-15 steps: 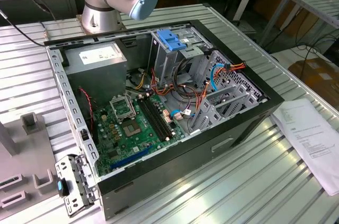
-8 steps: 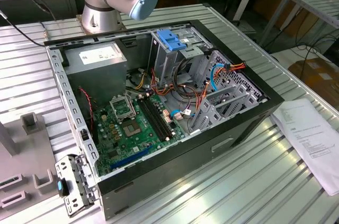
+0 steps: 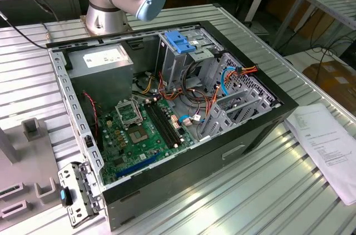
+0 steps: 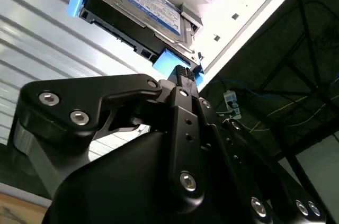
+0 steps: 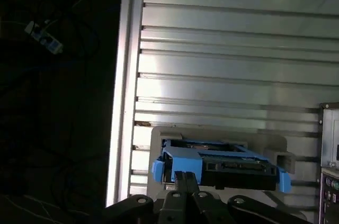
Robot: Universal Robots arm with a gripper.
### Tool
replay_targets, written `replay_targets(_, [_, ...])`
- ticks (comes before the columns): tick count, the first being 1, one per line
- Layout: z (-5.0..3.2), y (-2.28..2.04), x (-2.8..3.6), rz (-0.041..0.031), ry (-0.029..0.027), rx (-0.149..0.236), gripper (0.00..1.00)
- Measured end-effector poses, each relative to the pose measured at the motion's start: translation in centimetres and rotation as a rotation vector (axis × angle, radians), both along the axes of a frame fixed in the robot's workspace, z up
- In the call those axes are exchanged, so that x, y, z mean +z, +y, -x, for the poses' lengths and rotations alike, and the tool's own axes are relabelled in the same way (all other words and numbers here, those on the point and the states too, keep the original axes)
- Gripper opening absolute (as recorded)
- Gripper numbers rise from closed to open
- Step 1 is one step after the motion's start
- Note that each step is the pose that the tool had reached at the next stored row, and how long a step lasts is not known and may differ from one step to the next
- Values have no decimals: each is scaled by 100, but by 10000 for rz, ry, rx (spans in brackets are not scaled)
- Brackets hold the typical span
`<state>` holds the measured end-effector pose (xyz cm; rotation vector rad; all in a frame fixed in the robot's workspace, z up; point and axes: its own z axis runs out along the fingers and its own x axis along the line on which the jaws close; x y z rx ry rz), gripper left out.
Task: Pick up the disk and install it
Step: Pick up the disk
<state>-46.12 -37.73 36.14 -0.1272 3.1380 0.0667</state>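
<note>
The disk (image 4: pixel 143 7) is a grey-metal drive with a white label in a bright blue carrier rail. In both wrist views it rests in a pale grey holder (image 5: pixel 212 134) on the ribbed metal table. My gripper (image 4: pixel 183 70) has its black fingers drawn together. In the first wrist view the gripper (image 5: pixel 185 175) appears just before the disk (image 5: pixel 233 166), and I cannot tell whether they touch. The open computer case (image 3: pixel 167 107) lies on the table, with a metal drive cage and its blue handle (image 3: pixel 181 40) at the back.
The arm's base (image 3: pixel 111 1) stands behind the case. Cables and a motherboard (image 3: pixel 139 129) crowd the inside of the case. A paper sheet (image 3: pixel 328 146) lies at the exterior view's right. Grey fixtures (image 3: pixel 28 129) and a loose metal bracket (image 3: pixel 78 193) sit at its left.
</note>
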Motion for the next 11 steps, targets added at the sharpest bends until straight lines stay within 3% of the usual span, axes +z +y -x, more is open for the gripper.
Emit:
replay_targets(1, [0, 0, -3, 8, 0, 709, 11])
replay_targets(2, [0, 0, -5, 9, -1, 1074, 11])
replay_targets(5, [0, 0, -11, 10, -1, 2043, 11])
replay_targets(8, [0, 0, -13, 10, -1, 2729, 11])
replay_targets(11, [0, 0, -16, 15, -2, 3972, 11])
